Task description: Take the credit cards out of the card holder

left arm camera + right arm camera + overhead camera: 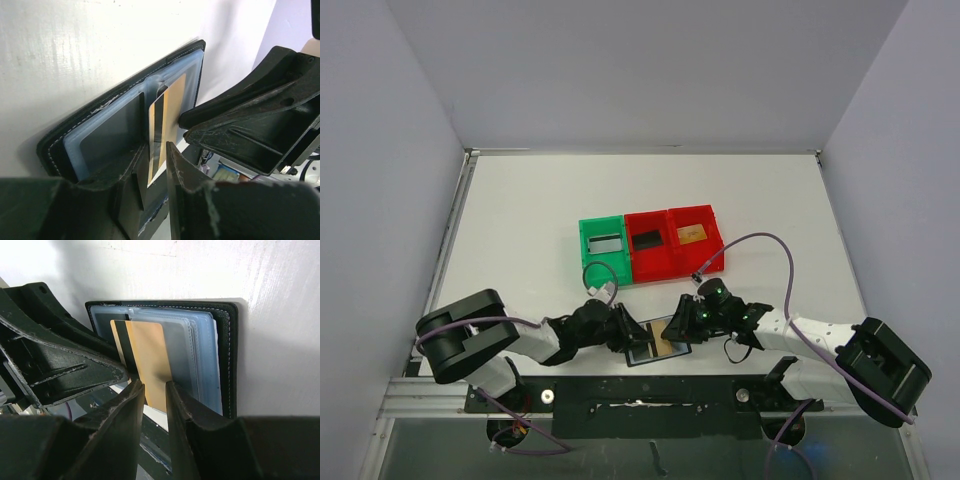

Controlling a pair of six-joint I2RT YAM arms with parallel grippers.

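The card holder (642, 351) lies open and flat near the table's front edge, between my two grippers, with its blue-grey pockets facing up (105, 130) (227, 350). A tan-gold credit card (670, 335) with a black stripe sticks partly out of a middle pocket (170, 110) (147, 355). My left gripper (628, 333) (156, 150) reaches in from the left. Its jaws stand a little apart with the card's free end in the gap. My right gripper (678, 322) (155, 385) faces it from the right, jaws also slightly apart over the same card end.
Behind the holder stand a green bin (588, 262) and two red bins (650, 264) (712, 252) in a row, each with a flat card-like piece inside. The metal rail of the arm bases (640, 395) runs just in front of the holder.
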